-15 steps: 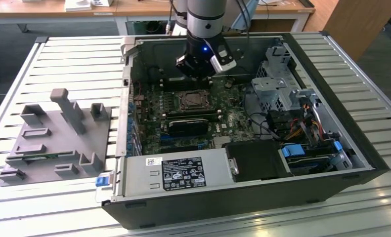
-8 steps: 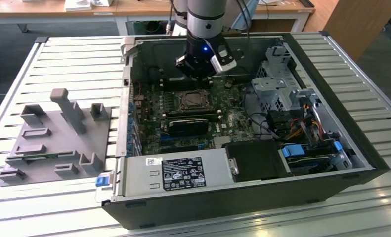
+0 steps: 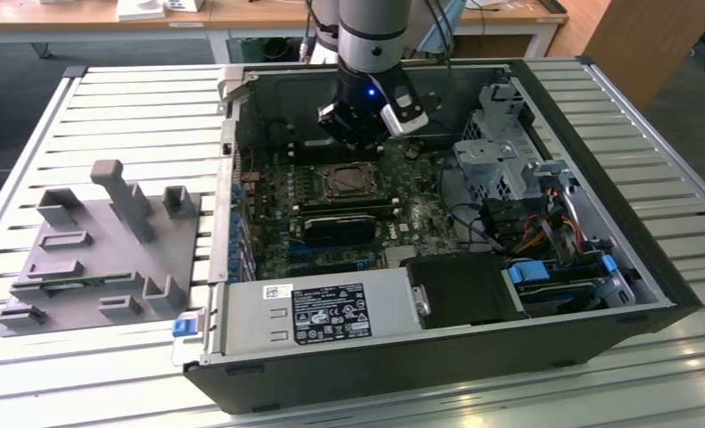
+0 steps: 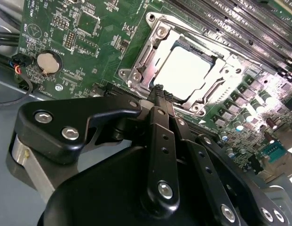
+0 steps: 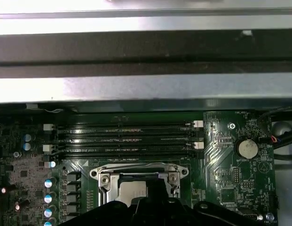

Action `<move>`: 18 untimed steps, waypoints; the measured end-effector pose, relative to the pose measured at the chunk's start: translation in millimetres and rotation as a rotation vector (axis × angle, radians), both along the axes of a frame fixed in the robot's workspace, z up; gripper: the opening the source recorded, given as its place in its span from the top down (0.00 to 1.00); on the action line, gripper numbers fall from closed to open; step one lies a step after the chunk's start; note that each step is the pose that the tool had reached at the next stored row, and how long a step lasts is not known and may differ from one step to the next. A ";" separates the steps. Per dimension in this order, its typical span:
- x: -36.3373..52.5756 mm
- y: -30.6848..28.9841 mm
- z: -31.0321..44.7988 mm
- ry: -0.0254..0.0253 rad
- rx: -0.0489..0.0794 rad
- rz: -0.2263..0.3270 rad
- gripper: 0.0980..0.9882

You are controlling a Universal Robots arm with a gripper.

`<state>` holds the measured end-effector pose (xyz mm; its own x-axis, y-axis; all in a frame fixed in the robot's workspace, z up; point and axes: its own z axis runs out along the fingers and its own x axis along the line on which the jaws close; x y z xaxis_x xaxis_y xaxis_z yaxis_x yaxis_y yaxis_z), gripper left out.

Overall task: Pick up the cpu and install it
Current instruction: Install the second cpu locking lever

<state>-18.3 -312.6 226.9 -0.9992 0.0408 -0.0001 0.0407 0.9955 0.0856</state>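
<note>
open black desktop computer case [image 3: 637, 267] on slatted table | green motherboard [image 4: 66, 42] inside it | black two-finger gripper [image 4: 159, 90] poised above metal-framed square socket [image 4: 136, 75], fingers pressed together, holding nothing | shiny silver-grey square cpu [image 4: 183, 70] seated flat in socket | judgement: verify chip lies level in frame, avoid socket contact.

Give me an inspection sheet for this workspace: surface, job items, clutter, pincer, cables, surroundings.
Surface: slatted metal table, carrying an open black computer case.
Job's things: shiny silver square cpu lies flat inside the metal-framed socket on the green motherboard.
Clutter: grey plastic holder block with upright posts on the table, at the exterior view's left of the case.
Grippers: black pincer shut, holding nothing, fingertips just above the socket's edge.
Cables: coloured bundle by the drive bay.
Surroundings: wooden desks beyond the table.
</note>
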 end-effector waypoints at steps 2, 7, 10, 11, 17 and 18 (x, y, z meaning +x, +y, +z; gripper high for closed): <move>0.0 -0.1 0.4 0.0001 0.000 0.000 0.99; 0.0 -0.1 6.6 0.0000 0.000 0.000 0.99; 0.0 -0.1 13.5 0.0000 0.000 0.000 0.99; 0.0 -0.1 15.8 0.0000 0.000 0.000 0.99; 0.0 -2.2 20.3 0.0000 0.000 0.000 0.99; 0.0 -2.8 20.2 0.0000 0.000 0.000 0.99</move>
